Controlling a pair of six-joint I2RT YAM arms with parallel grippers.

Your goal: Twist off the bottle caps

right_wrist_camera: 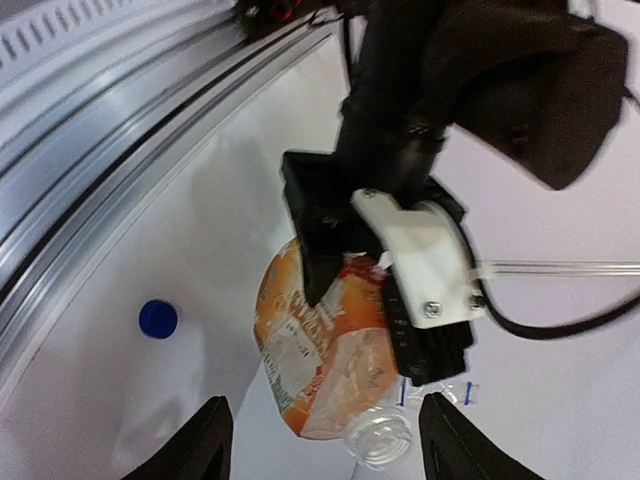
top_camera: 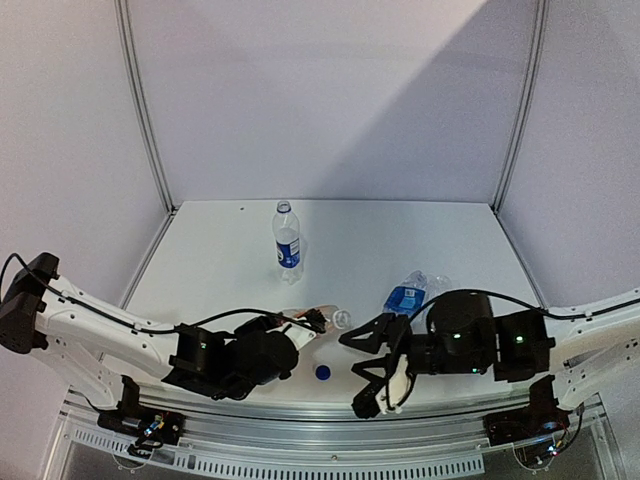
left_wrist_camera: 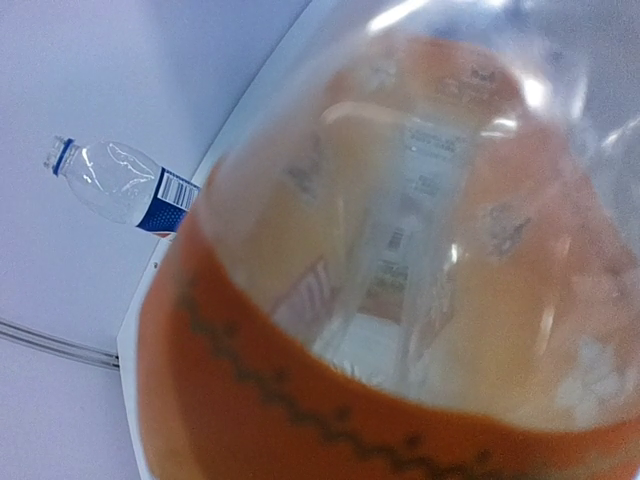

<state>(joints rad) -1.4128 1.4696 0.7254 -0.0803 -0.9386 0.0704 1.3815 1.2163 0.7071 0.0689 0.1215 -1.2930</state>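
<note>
My left gripper point(top_camera: 305, 322) is shut on the squat orange-labelled bottle point(top_camera: 322, 318) and holds it on its side, low over the table's front. In the right wrist view the left gripper's fingers point(right_wrist_camera: 320, 270) clamp the orange bottle point(right_wrist_camera: 320, 350), and its threaded neck point(right_wrist_camera: 380, 435) is bare, with no cap on it. A blue cap point(top_camera: 322, 372) lies loose on the table, also in the right wrist view point(right_wrist_camera: 158, 319). My right gripper point(top_camera: 368, 368) is open and empty, its jaws spread either side of the bottle's neck point(right_wrist_camera: 325, 450). The orange bottle point(left_wrist_camera: 400, 250) fills the left wrist view.
The Pepsi-labelled bottle point(top_camera: 287, 237) stands upright at mid-table and shows in the left wrist view point(left_wrist_camera: 120, 185). A blue-labelled clear bottle point(top_camera: 407, 293) lies on its side behind my right gripper. I can make out the plain clear bottle beside it. The metal rail point(top_camera: 330, 440) runs along the front edge.
</note>
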